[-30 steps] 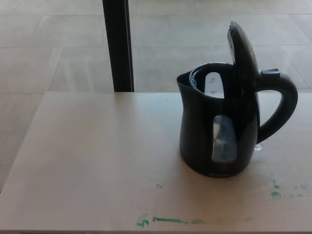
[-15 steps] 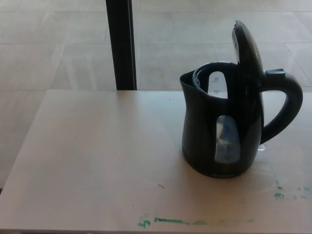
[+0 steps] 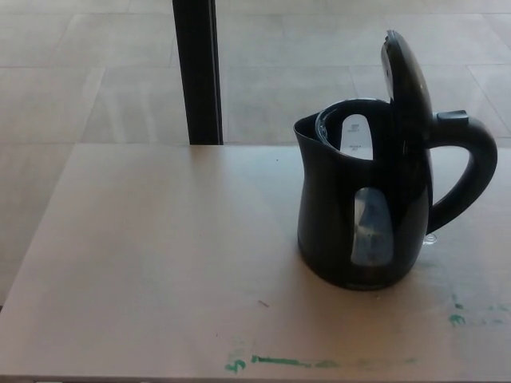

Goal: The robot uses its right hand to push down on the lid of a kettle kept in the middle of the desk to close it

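A black electric kettle stands upright on the pale wooden desk, right of centre. Its lid is swung up and stands nearly vertical above the handle, which points right. The spout faces left and the round mouth is uncovered. A clear water-level window shows on the near side. Neither of my hands appears in the head view.
A black vertical post rises behind the desk's far edge, left of the kettle. Green paint marks run along the desk's near edge and at the right. Tiled floor lies beyond the desk.
The whole picture has shifted slightly right and up, so the camera moved. The kettle and its raised lid stand as before.
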